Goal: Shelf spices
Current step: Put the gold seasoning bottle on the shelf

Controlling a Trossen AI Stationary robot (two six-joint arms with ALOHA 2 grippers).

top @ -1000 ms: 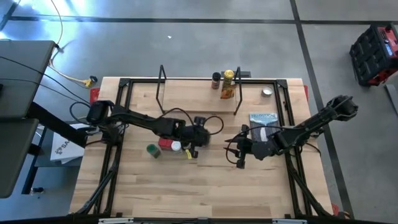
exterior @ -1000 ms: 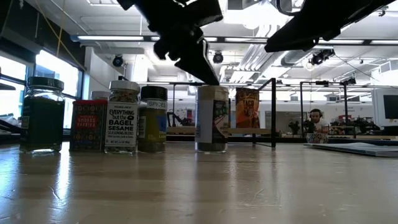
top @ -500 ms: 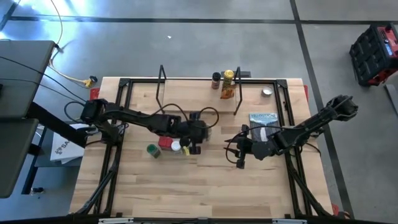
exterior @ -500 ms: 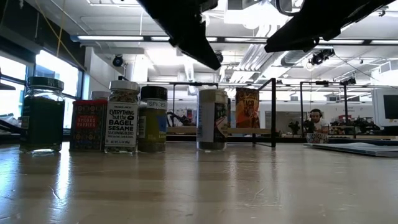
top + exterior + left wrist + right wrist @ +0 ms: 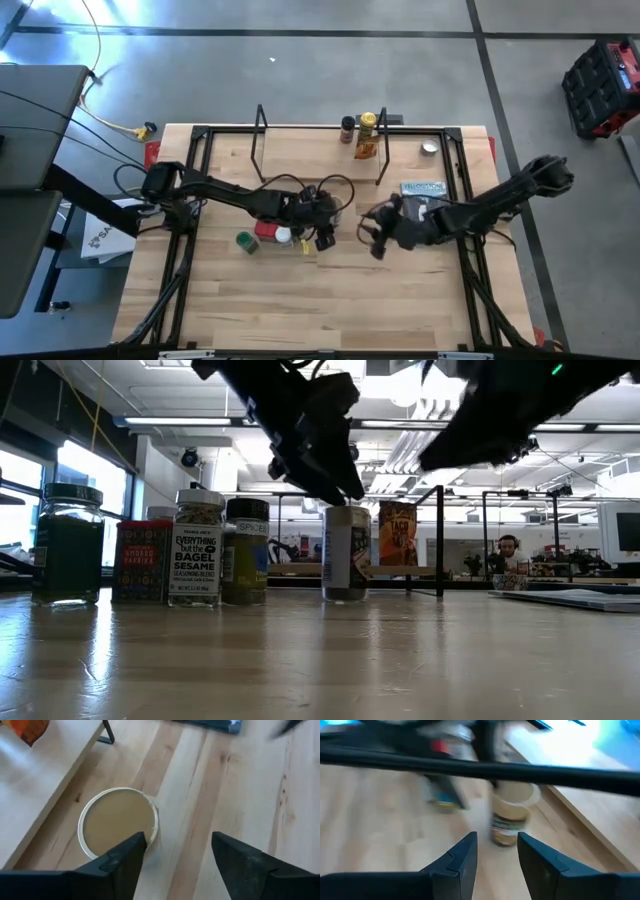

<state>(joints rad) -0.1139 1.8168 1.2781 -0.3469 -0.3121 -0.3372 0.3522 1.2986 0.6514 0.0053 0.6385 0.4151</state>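
Left pincer (image 5: pixel 177 857) is held partly open above the table (image 5: pixel 400 300), over a tan-lidded jar (image 5: pixel 119 822) standing just beside the shelf (image 5: pixel 300 150) plank edge, nothing gripped. Right pincer (image 5: pixel 497 852) is parted narrowly, empty, pointed at that jar (image 5: pixel 512 812). Remaining jars (image 5: pixel 195 547) are grouped on the table; some sit on the shelf.

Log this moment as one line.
left claw: open above tan-lid jar | right claw: open, nearing same jar | shelf: three spices
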